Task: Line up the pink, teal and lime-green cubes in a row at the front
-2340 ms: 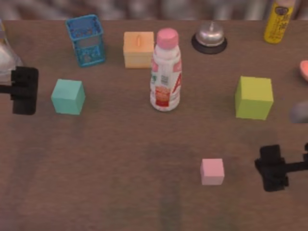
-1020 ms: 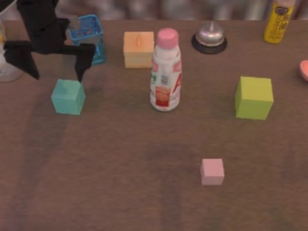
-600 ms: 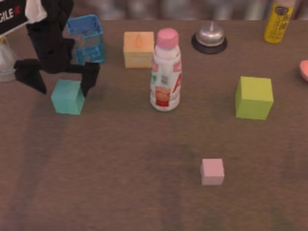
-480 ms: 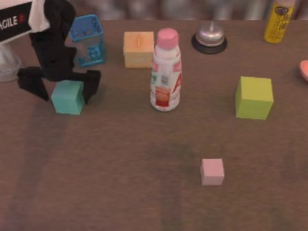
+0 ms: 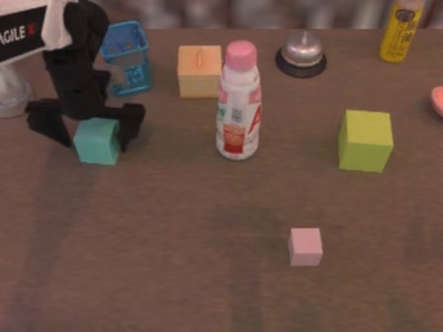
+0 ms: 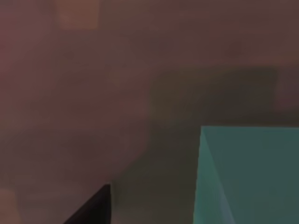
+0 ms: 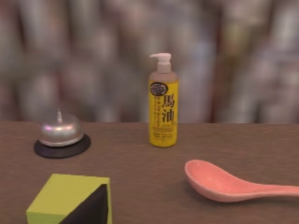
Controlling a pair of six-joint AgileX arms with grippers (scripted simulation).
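Note:
The teal cube point(image 5: 97, 142) sits on the table at the back left. My left gripper point(image 5: 88, 133) is open and straddles it, one black finger on each side. Up close, the teal cube point(image 6: 252, 177) stands apart from one fingertip point(image 6: 93, 211). The lime-green cube point(image 5: 365, 140) stands at the right. The pink cube point(image 5: 305, 246) lies nearer the front, right of centre. My right arm is out of the top view. One of its fingertips point(image 7: 96, 210) shows in front of the lime-green cube point(image 7: 65, 196), with nothing held.
A pink-capped white bottle point(image 5: 239, 104) stands mid-table. Along the back are a blue mesh basket point(image 5: 124, 55), a pale orange box point(image 5: 199, 70), a bell point(image 5: 302, 52) and a yellow pump bottle point(image 5: 400, 28). A pink spoon point(image 7: 224, 179) lies at the right edge.
My left gripper has come in from the left edge and now has its open fingers on both sides of the teal cube. The right arm has left the top view. The cubes have not moved.

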